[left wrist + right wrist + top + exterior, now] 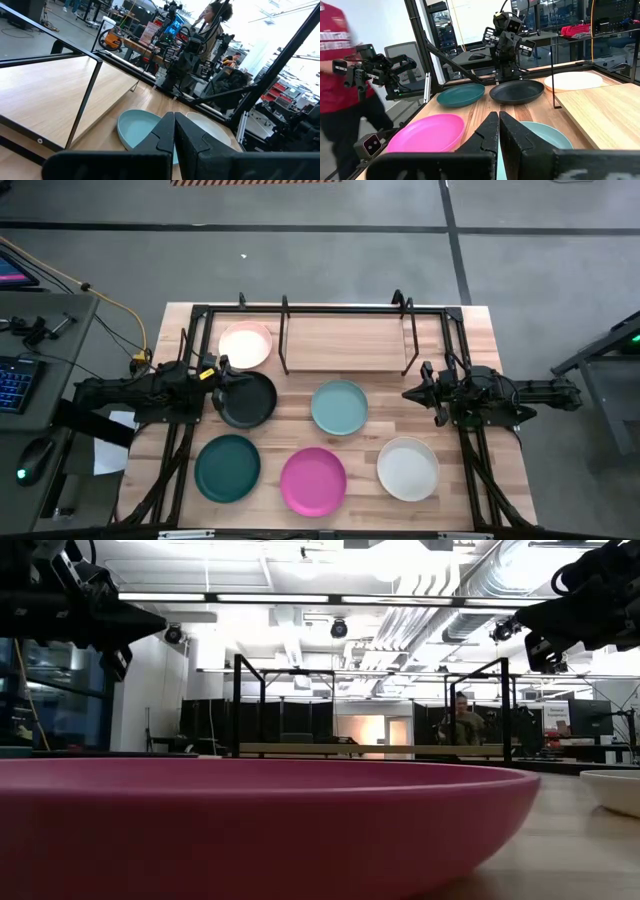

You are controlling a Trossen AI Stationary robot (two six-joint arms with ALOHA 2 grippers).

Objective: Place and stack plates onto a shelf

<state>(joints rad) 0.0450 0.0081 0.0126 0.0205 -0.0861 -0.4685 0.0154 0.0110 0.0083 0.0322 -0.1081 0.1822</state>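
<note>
I counted six plates on the table and one shelf; none of the plates lay on the shelf. The shelf stood at the far middle of the table, its wooden board bare between black wire posts.

The pink plate lay just beside the shelf's left end. The black plate lay near it, toward the front. The light blue plate lay in the middle, in front of the shelf. Along the front edge lay three: the teal plate on the left, the magenta plate in the middle and the white plate on the right. All six were apart from one another, none stacked.

I had two pincers. My left pincer hung over the far-left rim of the black plate, its fingers pressed together with nothing between them. My right pincer hung above the table between the light blue plate and the right frame, fingers likewise closed and empty. One person in a red shirt stood in front of the table.
</note>
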